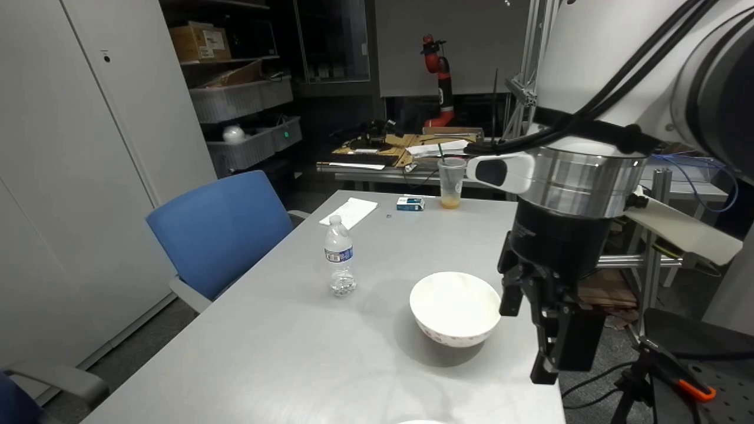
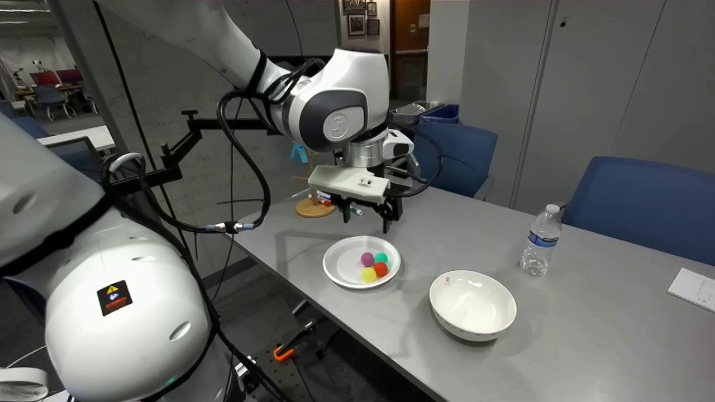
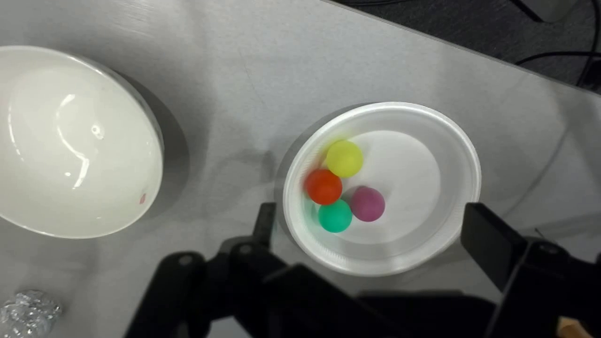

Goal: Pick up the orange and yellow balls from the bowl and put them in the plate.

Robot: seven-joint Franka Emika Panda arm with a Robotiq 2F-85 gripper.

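White plate (image 3: 408, 173) with yellow ball (image 3: 344, 158), orange ball (image 3: 324, 187), purple ball (image 3: 368, 204) and green ball (image 3: 335, 216), bowl (image 3: 80, 145) nearby, gripper (image 2: 366, 223) wide.

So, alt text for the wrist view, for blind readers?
Yellow ball, orange ball, green ball and purple ball sit together in a white plate. A white bowl is cut off at left; the open gripper shows below.

In an exterior view, your gripper (image 1: 536, 330) hangs at lower right, jaws apart. White bowl (image 1: 455, 306) upright on the grey table (image 1: 283, 353), right of centre; you get a curved sliver of plate (image 1: 420, 422) at the bottom edge. Water bottle (image 1: 340, 257) upright left of centre; cup (image 1: 451, 181) near a small box (image 1: 410, 204), above centre. Blue chair (image 1: 224, 229) at left.
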